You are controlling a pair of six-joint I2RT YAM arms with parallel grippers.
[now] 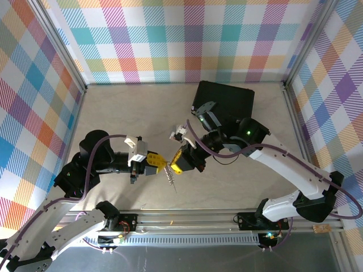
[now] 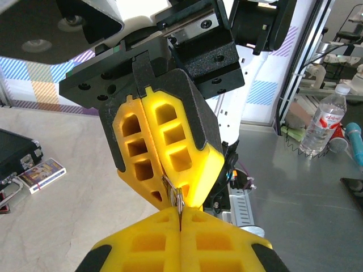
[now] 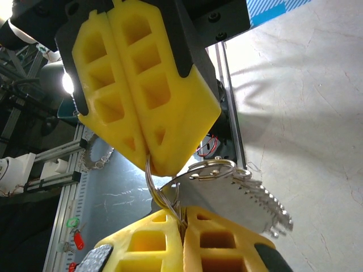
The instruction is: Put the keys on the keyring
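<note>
Both yellow-fingered grippers meet tip to tip above the middle of the table. My left gripper (image 1: pixel 160 161) (image 2: pixel 181 218) is shut on the thin wire keyring (image 2: pixel 177 198). My right gripper (image 1: pixel 173 165) (image 3: pixel 183 218) is shut on the same keyring (image 3: pixel 152 180) from the opposite side. One flat silvery metal piece with a jagged edge hangs on the keyring, to the right of my right fingers. From above, the metal piece dangles just below the two grippers. The part of the ring inside the jaws is hidden.
A black case (image 1: pixel 224 101) (image 2: pixel 17 153) lies at the back right of the table. A small printed card box (image 2: pixel 42 174) sits beside it. A small white part of my right arm is just behind the grippers. An aluminium rail (image 1: pixel 198 218) runs along the near edge.
</note>
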